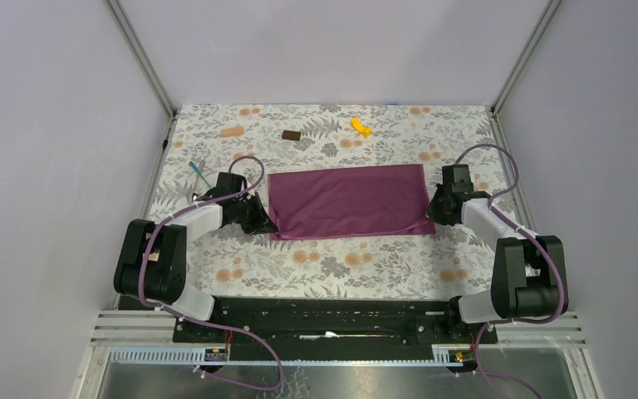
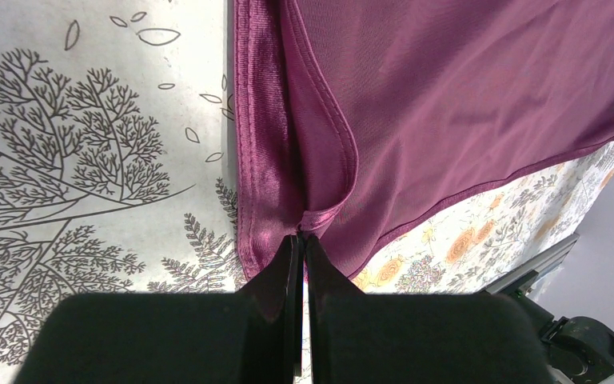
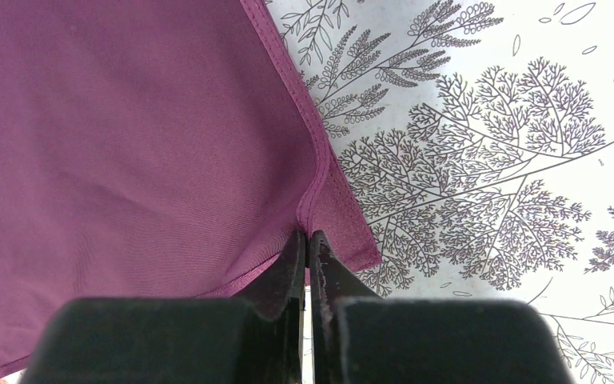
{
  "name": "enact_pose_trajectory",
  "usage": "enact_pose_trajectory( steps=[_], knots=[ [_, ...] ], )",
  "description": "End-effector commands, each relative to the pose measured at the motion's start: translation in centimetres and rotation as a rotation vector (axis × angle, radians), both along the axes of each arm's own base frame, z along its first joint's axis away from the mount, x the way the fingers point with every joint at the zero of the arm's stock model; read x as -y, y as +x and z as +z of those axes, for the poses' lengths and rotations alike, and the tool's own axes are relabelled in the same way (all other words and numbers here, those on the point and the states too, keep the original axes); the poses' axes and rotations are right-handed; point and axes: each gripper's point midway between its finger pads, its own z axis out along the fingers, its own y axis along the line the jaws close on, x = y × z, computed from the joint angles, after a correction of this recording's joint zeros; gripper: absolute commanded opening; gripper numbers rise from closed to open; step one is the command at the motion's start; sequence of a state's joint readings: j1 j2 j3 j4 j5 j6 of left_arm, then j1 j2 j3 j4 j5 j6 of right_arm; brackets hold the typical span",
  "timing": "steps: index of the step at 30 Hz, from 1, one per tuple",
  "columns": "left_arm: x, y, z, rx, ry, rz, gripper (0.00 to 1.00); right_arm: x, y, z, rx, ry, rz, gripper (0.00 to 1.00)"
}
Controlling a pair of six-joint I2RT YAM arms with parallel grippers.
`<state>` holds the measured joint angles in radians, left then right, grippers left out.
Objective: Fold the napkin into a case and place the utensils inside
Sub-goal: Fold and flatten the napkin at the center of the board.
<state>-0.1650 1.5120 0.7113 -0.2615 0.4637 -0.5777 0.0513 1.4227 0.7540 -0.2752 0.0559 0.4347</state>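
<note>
Plum cloth, top view: the napkin (image 1: 349, 202) lies flat as a wide folded rectangle in the middle of the floral table covering (image 1: 332, 262).
Left arm, top view: the left gripper (image 1: 262, 221) sits at the napkin's near left corner.
Right arm, top view: the right gripper (image 1: 434, 213) sits at the near right corner.
Utensil, top view: one utensil (image 1: 198, 173) with a slim bluish handle lies on the covering left of the napkin, beside the left arm. Whether it is the fork or the spoon is too small to tell.
Far side, top view: a brown block (image 1: 292, 134) and a yellow piece (image 1: 360, 126) lie well apart from the napkin.
Left wrist view: jaws pressed together, pinching the puckered hem where two cloth layers meet.
Right wrist view: jaws pressed together on the hem at the napkin's corner. Bare covering shows to the right.
</note>
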Motion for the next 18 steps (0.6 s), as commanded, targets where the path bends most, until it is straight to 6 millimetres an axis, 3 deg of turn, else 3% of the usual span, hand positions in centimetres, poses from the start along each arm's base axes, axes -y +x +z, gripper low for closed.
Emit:
enact_pose_trajectory(
  steps=[1, 13, 16, 17, 18],
  knots=[
    [0.04, 0.77, 0.53, 0.037, 0.003, -0.002, 0.02, 0.50, 0.74, 0.24, 0.026, -0.013, -0.022, 0.00],
    [-0.15, 0.65, 0.41, 0.034, 0.018, 0.003, 0.02, 0.50, 0.36, 0.22, 0.020, -0.014, -0.018, 0.00],
    [-0.35, 0.62, 0.50, 0.038, 0.027, 0.007, 0.06, 0.39, 0.19, 0.18, 0.014, -0.010, -0.012, 0.00],
    [-0.48, 0.51, 0.54, 0.035, 0.036, 0.011, 0.11, 0.34, 0.01, 0.25, 0.007, -0.007, -0.009, 0.02],
    [-0.74, 0.48, 0.71, 0.035, 0.051, 0.018, 0.16, 0.36, -0.22, 0.48, -0.004, -0.010, -0.008, 0.11]
  ],
)
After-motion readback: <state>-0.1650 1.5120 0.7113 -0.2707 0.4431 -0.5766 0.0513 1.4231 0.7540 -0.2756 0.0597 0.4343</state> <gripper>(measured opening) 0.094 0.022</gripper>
